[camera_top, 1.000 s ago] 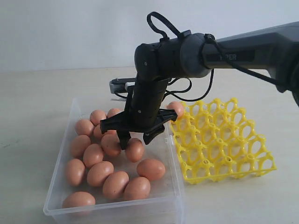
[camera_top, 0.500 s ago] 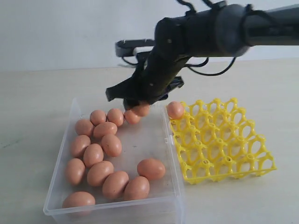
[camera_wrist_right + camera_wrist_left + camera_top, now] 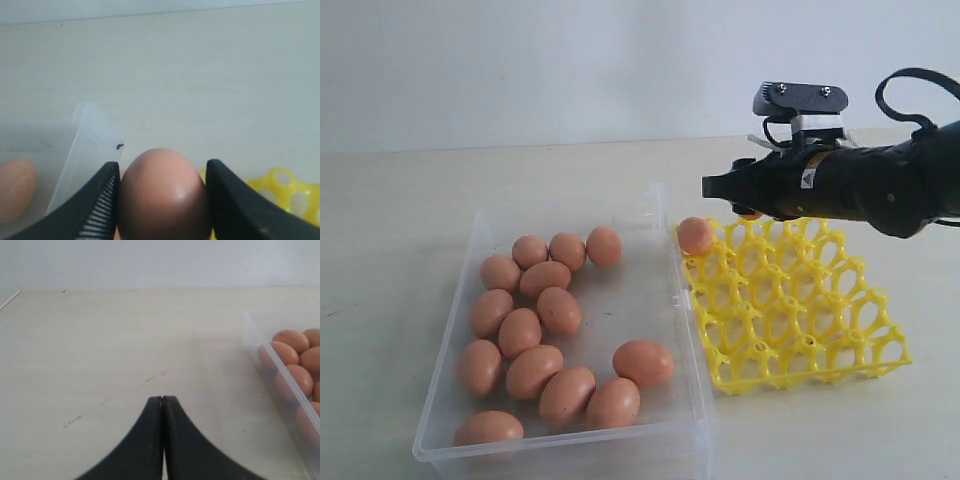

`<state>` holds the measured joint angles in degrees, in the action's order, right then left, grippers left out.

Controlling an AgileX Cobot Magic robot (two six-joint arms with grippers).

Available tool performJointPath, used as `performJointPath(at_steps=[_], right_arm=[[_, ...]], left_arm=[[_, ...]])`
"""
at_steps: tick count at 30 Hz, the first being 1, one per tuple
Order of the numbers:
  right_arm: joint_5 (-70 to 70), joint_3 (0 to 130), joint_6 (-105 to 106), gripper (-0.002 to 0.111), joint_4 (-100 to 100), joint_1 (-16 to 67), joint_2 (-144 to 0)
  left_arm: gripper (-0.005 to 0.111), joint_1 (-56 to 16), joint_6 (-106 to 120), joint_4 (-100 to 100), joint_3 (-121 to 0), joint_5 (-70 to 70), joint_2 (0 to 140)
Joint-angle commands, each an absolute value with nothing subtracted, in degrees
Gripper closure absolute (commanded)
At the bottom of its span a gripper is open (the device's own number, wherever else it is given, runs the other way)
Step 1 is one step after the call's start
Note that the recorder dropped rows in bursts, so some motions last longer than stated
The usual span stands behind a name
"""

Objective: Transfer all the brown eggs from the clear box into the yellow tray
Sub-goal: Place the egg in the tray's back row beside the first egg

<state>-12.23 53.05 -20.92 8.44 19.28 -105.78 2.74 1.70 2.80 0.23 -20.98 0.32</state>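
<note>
Several brown eggs [image 3: 545,330] lie in the clear box [image 3: 690,385] on the left. One brown egg [image 3: 695,236] sits in the back-left corner cell of the yellow tray [image 3: 800,330], just right of the box. My right gripper [image 3: 745,203] hovers above the tray's back edge, shut on another brown egg [image 3: 162,200] that fills the gap between its fingers. The box corner [image 3: 90,135] and a bit of the tray [image 3: 285,192] show below it. My left gripper [image 3: 163,399] is shut and empty over bare table beside the box wall [image 3: 280,370]; the exterior view does not show it.
Box and tray stand side by side on a pale tabletop [image 3: 400,220], with a plain wall behind. The tray's other cells are open lattice.
The right arm lifted an egg out of the box's middle, rose, and swung right to above the tray's back edge. One egg fewer lies in the box.
</note>
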Motion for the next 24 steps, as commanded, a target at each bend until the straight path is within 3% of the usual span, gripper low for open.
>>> performJointPath(at_steps=[1, 8, 10, 17, 24], right_arm=[[-17.3, 52.9, -20.7, 0.108, 9.0, 18.9, -108.7], [-20.9, 52.9, -20.2, 0.108, 9.7, 18.9, -112.4], [-22.4, 52.9, -19.1, 0.103, 11.0, 18.9, -112.8], [-25.6, 53.0, -16.6, 0.064, 11.6, 18.9, -114.0], [-25.3, 53.0, -15.6, 0.046, 11.6, 18.6, -114.6]], left_arm=[[0.107, 2.2, 1.7, 3.1, 0.0, -20.3, 0.0], [0.107, 2.2, 1.7, 3.1, 0.0, -20.3, 0.0], [0.107, 2.2, 1.7, 3.1, 0.0, -20.3, 0.0], [0.107, 2.2, 1.7, 3.1, 0.0, -20.3, 0.0], [0.107, 2.2, 1.7, 3.1, 0.0, -20.3, 0.0]])
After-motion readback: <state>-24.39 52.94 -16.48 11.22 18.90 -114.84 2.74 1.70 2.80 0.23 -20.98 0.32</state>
